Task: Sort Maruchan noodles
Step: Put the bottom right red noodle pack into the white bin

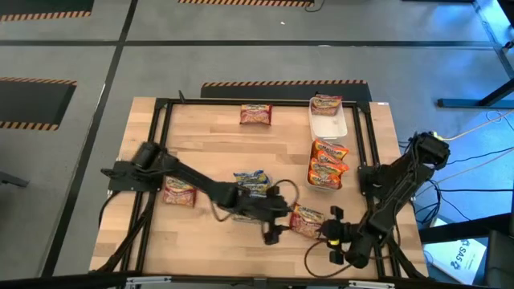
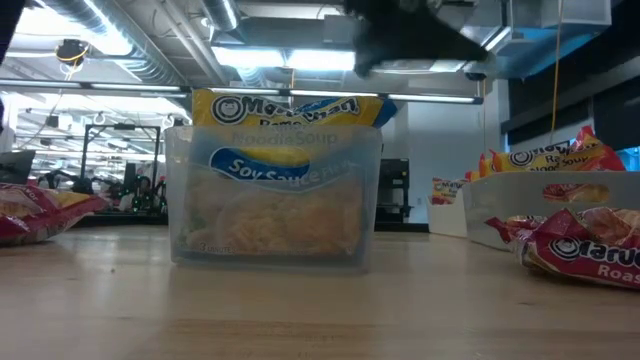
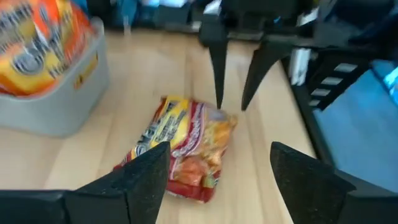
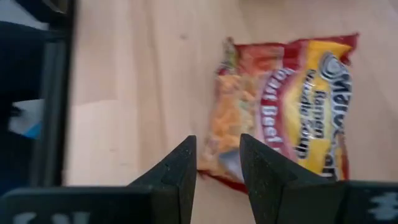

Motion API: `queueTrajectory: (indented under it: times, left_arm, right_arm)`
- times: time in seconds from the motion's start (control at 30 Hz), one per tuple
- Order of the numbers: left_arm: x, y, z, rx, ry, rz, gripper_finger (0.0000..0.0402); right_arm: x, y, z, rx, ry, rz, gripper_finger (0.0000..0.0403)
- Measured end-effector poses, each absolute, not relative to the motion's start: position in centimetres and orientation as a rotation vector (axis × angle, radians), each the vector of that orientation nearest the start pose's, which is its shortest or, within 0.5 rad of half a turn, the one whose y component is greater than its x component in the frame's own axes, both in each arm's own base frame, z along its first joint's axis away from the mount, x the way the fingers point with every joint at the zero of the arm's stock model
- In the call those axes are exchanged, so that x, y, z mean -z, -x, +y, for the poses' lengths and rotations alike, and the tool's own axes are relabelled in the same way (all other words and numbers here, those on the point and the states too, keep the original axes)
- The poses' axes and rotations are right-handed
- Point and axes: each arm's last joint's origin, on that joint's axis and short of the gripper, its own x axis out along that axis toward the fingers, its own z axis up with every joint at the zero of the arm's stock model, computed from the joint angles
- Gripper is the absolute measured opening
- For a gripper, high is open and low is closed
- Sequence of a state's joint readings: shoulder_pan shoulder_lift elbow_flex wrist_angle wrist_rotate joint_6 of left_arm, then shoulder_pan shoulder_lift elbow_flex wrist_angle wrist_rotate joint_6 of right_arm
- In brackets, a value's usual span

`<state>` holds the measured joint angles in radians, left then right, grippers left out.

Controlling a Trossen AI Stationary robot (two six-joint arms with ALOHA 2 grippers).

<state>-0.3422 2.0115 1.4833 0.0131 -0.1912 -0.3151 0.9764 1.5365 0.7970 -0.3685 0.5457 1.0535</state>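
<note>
Dark red noodle packet [image 1: 307, 220] lay flat on the table's [image 1: 209, 136] near edge between both grippers.

The left gripper [image 3: 217, 168] hung well above it with fingers spread wide, holding nothing. The right gripper [image 4: 216, 163] faced the packet's other end, its fingers a narrow gap apart and empty. Orange packets [image 1: 328, 160] filled an opaque container [image 1: 328, 183] nearby; a blue-and-yellow packet [image 1: 252, 183] stood in another container [image 2: 272, 200].
</note>
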Motion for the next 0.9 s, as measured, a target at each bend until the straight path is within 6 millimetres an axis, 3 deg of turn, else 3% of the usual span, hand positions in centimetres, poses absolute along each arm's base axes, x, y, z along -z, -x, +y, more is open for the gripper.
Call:
queueTrajectory:
  times: [0.27,0.4,0.53,0.67,0.9]
  left_arm:
    - [-19.3,-47.2,-15.3,0.161,0.24,0.685,0.0268]
    - [-18.5,-48.5,-15.8,0.192,0.252,0.681,0.0267]
    - [-16.1,-49.1,-15.8,0.191,0.248,0.731,0.0266]
    - [-14.7,-49.5,-15.3,0.175,0.248,0.753,0.0266]
    - [-14.4,-50.0,-14.1,0.129,0.25,0.743,0.0266]
  right_arm:
    - [-15.7,-15.2,20.9,0.208,-0.111,0.846,0.011]
    - [-14.5,-14.5,19.5,0.317,-0.145,0.868,0.011]
    - [-13.4,-14.1,19.0,0.333,-0.201,0.876,0.011]
    - [-13.0,-14.4,19.7,0.244,-0.292,0.88,0.011]
    - [-14.3,-15.6,22.3,-0.062,-0.397,0.843,0.011]
